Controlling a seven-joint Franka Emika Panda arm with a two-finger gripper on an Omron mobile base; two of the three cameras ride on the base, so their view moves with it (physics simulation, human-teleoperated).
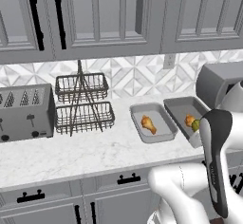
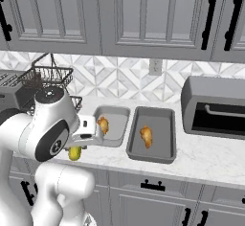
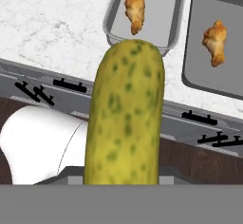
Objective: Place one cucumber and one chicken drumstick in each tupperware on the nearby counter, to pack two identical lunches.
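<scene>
My gripper (image 3: pixel 122 176) is shut on a yellowish-green cucumber (image 3: pixel 126 118), held in front of the counter's (image 1: pixel 71 152) front edge, over the cabinet fronts. The same cucumber (image 2: pixel 74 153) hangs below the hand, and a bit of it (image 1: pixel 195 126) peeks past my arm. Two grey tupperware sit side by side on the counter. The smaller, lighter tupperware (image 3: pixel 174 14) holds one chicken drumstick (image 3: pixel 134 10) and lies just beyond the cucumber's tip. The larger, darker tupperware (image 3: pixel 190 52) to its right holds another drumstick (image 3: pixel 214 42). My fingertips are hidden behind the cucumber.
A two-tier wire basket rack (image 1: pixel 83 102) and a toaster (image 1: pixel 23 111) stand left of the trays. A grey toaster oven (image 2: pixel 215 107) stands right of the larger tray. Cabinets with black handles (image 2: pixel 155 186) run under the counter, wall cabinets above.
</scene>
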